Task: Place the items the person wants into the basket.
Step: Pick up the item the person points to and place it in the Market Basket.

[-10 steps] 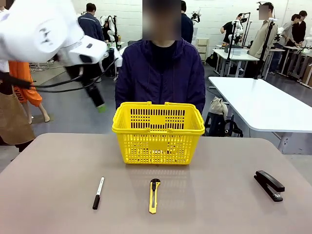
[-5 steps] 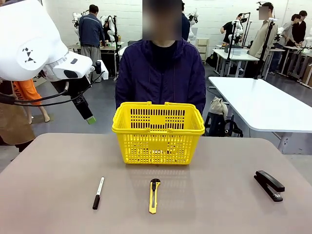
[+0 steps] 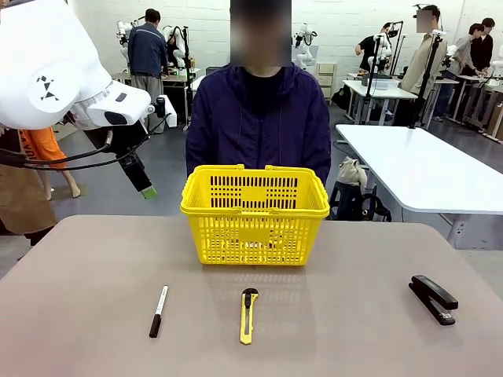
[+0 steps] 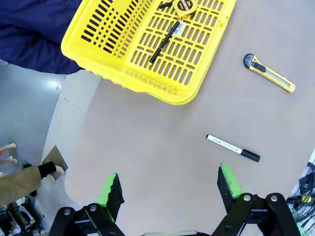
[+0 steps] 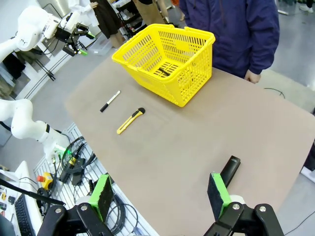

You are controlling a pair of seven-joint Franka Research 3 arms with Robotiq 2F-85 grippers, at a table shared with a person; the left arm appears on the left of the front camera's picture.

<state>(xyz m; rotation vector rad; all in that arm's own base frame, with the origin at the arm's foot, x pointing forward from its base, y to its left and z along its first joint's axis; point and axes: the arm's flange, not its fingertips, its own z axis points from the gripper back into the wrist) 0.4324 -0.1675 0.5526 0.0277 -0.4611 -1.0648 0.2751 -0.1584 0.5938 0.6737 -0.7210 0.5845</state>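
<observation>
A grey-brown table [image 3: 94, 259] holds a yellow basket [image 3: 255, 236] at its middle, directly in front of the person [image 3: 259, 118] standing at the far side. We judge it is set there so that both the person and the arms can reach it.

In the left wrist view, the tape measure [image 4: 185, 5] and the thin black pen [image 4: 165, 43] lie on the basket's slotted floor. The pen lies on a slant, with one end close to the tape measure.

The marker [image 3: 159, 311] lies flat on the table on the robot's left, on the near side of the basket and well apart from it. Its long axis runs almost straight from the near edge toward the far side. The black cap is toward the robot and the white barrel points toward the basket's left corner.

Near it to the right lies a yellow utility knife [image 3: 248, 315] on a similar axis, and far to the right a black stapler [image 3: 433, 298]. We read this loose row as laid out for easy picking.

The left gripper [image 4: 167, 173] hangs high above the table, left of the basket. Its green-padded fingers are spread wide and hold nothing, and the marker lies below and ahead of them, which we take as the likely next pick. The right gripper [image 5: 159, 176] hovers over the near right side, its fingers likewise apart and empty, with the stapler just past one finger.
</observation>
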